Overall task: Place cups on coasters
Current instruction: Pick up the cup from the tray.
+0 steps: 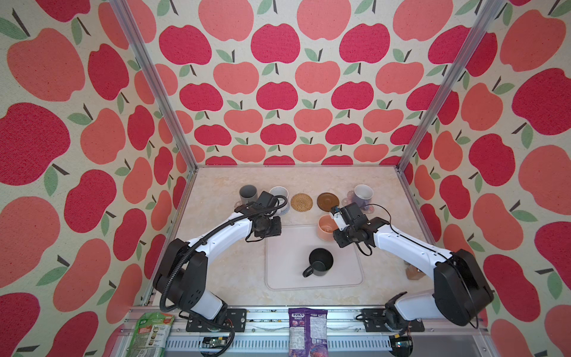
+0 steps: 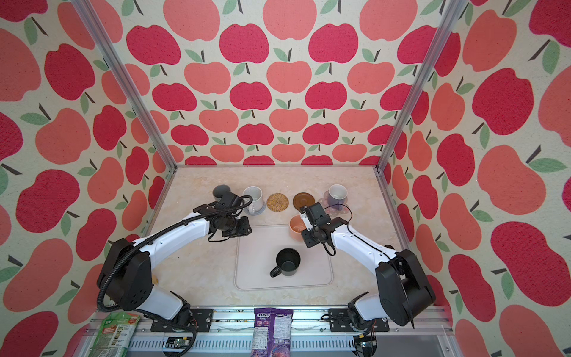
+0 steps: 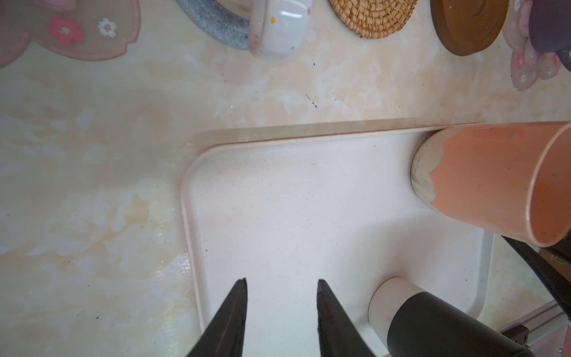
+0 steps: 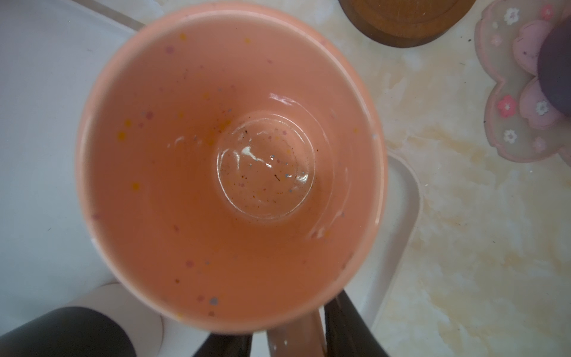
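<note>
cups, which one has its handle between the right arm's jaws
The peach-orange mug, at the tray's far right corner. The black mug stands alone mid-tray; the grey mug, white mug and lavender mug sit on coasters.

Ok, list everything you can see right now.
grey mug: one, on pink flower coaster, back row's left end
white mug: one, on grey-blue coaster
lavender mug: one, on second pink flower coaster, right end
rattan coaster, brown coaster: one each, bare, mid-row
tray: one, pale, centre
peach mug: one, tray's far right corner
black mug: one, on tray
green snack packet, purple snack packet: one each, front rail
left tool: open, empty, over tray
right tool: astride peach mug's handle
</note>
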You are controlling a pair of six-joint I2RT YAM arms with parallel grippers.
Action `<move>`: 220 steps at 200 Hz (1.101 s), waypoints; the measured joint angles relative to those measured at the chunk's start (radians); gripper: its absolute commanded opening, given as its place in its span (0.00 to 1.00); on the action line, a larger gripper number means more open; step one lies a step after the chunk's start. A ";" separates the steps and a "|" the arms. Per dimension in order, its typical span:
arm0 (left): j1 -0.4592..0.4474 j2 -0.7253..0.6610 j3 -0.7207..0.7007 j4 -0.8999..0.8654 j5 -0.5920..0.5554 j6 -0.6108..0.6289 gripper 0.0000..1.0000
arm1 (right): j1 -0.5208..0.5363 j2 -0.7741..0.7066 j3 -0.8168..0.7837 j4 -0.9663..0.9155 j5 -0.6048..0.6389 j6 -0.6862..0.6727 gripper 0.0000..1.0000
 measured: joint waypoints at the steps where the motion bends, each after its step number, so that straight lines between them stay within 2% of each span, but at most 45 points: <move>1: 0.000 0.000 0.000 0.000 0.000 0.000 0.40 | 0.000 0.000 0.000 0.000 0.000 0.000 0.34; 98: 0.003 0.004 0.000 0.000 0.000 0.000 0.40 | 0.007 0.017 0.000 -0.006 -0.026 -0.014 0.13; 142: 0.003 0.013 0.000 0.000 0.000 0.000 0.40 | 0.006 -0.002 -0.003 -0.037 0.029 0.002 0.00; 220: 0.003 0.042 0.000 0.001 0.008 0.000 0.40 | 0.000 -0.058 -0.046 -0.047 0.121 0.072 0.00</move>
